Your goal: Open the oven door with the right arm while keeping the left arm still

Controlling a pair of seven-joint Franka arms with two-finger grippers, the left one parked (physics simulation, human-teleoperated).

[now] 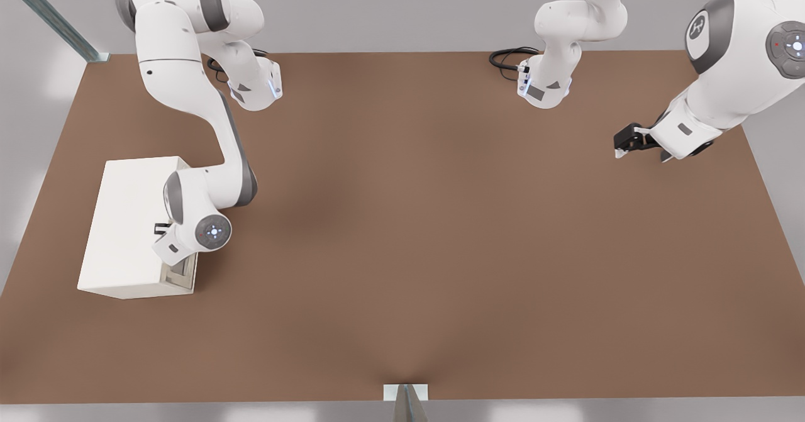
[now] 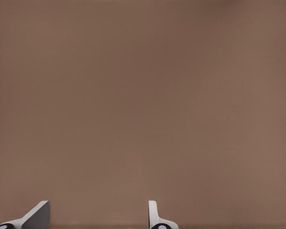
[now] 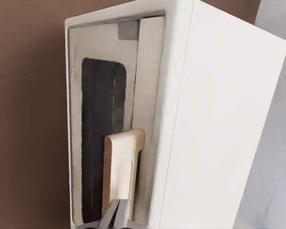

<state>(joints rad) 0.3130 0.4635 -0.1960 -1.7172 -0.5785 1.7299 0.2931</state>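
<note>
Brown matte table [image 1: 440, 233] fills most of the front view, plain surface, soft shading toward centre. Light grey floor [image 1: 377, 13] around it, with bright patches along the edges. Metal rail [image 1: 56, 19] runs diagonally to the far corner on the front view's left. Small white bracket [image 1: 405, 392] sits at the near edge, mid-table.

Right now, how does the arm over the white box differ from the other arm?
The right arm bends down over the oven, while the left arm hangs above bare table. The right arm's tool sits at the beige handle of the oven door; the left arm's tool is near nothing. The left arm's grey patch carries a round emblem; the right arm's is plain. Both are white, jointed arms.
</note>
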